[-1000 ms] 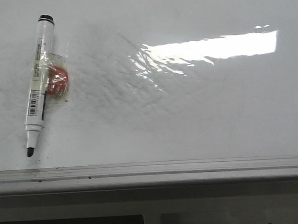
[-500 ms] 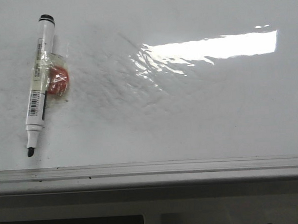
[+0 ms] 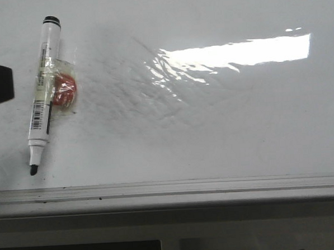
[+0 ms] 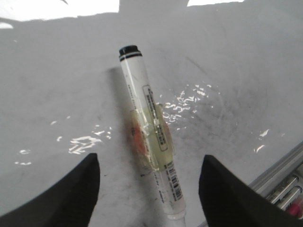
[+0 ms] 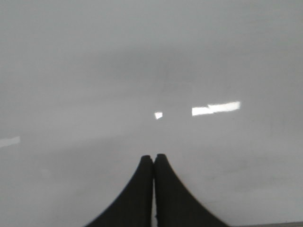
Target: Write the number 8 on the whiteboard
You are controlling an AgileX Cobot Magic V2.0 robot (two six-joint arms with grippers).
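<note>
Left wrist view: left gripper (image 4: 147, 189) spread wide above the marker (image 4: 150, 137); right gripper (image 5: 154, 158) clenched empty.

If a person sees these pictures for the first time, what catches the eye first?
A white marker with an orange lump taped to it lies uncapped at the left of the whiteboard. A bright glare streak crosses the board's upper right. The left gripper is open over the marker.

A capless white marker (image 3: 44, 92) lies tip toward the camera, an orange-red disc (image 3: 64, 91) taped against its barcoded barrel.
</note>
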